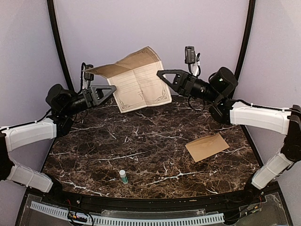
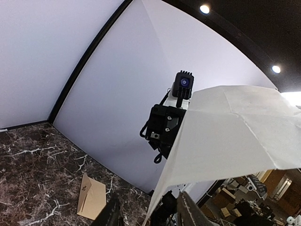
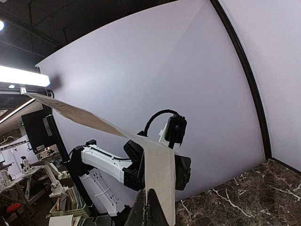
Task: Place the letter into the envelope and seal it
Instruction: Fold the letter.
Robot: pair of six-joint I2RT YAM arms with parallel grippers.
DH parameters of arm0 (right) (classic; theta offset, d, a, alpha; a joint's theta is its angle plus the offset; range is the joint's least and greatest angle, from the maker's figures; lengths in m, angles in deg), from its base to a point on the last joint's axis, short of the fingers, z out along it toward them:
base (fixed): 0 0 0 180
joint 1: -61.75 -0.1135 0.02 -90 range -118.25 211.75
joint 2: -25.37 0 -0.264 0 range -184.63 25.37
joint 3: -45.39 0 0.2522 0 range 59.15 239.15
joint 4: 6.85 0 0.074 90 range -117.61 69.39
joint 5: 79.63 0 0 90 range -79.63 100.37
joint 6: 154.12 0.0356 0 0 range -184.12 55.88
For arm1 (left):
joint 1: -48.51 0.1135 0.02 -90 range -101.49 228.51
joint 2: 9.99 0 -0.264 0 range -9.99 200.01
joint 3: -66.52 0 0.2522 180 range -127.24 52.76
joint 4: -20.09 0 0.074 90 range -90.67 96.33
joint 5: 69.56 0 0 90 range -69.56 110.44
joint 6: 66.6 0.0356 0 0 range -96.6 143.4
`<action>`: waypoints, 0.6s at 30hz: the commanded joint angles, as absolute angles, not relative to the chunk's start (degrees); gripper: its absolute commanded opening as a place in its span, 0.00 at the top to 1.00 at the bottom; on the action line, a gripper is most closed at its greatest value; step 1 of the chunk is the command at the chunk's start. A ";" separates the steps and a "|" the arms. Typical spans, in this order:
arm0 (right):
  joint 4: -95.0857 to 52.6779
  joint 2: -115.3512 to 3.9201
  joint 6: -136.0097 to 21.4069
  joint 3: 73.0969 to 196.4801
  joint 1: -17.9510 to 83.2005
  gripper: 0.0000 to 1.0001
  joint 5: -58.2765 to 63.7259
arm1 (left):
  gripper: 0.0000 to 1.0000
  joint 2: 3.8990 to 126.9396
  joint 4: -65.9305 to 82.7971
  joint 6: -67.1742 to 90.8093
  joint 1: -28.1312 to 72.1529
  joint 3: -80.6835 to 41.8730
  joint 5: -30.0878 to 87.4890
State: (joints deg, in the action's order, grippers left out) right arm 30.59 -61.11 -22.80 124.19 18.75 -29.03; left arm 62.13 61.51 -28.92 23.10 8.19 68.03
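One letter (image 1: 141, 80), one envelope (image 1: 207, 146), one small tube (image 1: 123, 176) (white-capped), two arms (image 1: 28, 134) (image 1: 258, 117).

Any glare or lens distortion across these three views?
Top external: even light, sharp, no glare on the marble table. Left wrist: ceiling spots flare top right; letter looks washed out. Right wrist: strip light blown out at left; black wall strip bows, wide-angle.

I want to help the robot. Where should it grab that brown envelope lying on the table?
Probably a short edge or corner of the envelope, coming down from above on the right side of the table. It lies flat on the marble table, so only a thin edge can be pinched.
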 commanded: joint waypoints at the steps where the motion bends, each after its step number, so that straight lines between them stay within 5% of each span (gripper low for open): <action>1: 33.19 -61.74 -21.57 125.30 18.25 1.00 -28.30 | 0.64 62.18 65.92 -29.68 22.85 7.50 67.87; 6: 32.16 -61.99 -21.49 124.92 18.25 1.00 -27.50 | 0.71 62.49 67.12 -30.20 22.85 7.65 67.74; 13: 30.81 -60.85 -21.36 123.35 19.13 1.00 -25.01 | 1.00 62.24 66.94 -29.81 22.85 8.64 67.18; 15: 30.89 -60.23 -21.00 122.38 19.68 0.90 -24.44 | 1.00 61.99 66.50 -29.48 22.85 8.91 66.79; 18: 30.98 -59.14 -20.70 121.00 20.62 0.55 -23.78 | 1.00 61.60 65.45 -27.97 22.85 9.07 66.10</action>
